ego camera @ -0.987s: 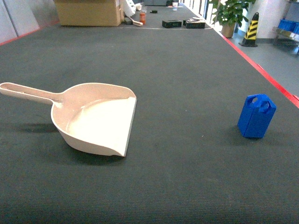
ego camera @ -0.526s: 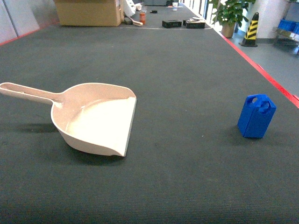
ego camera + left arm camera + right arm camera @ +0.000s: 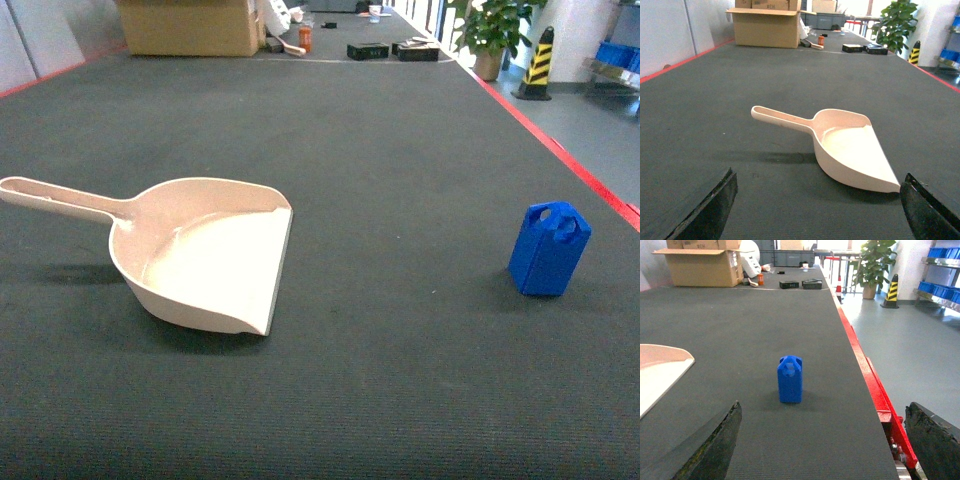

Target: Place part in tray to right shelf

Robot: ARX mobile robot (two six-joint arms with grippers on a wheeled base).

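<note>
Part: the blue part (image 3: 549,250) stands upright on the dark tabletop (image 3: 400,150), at 3 o'clock from the tray (well apart).
Tray: the cream tray (image 3: 205,250) lies flat, handle toward 9 o'clock.
Left end effector (image 3: 815,210): fingers spread, holding nothing.
Right end effector (image 3: 825,445): fingers spread, holding nothing.

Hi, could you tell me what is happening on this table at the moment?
Nothing is being handled yet. The cream tray lies empty on the dark table, and the blue part stands upright well to its right, apart from it. The left hand is open facing the tray, and the right hand is open facing the part. Neither touches anything.
</note>
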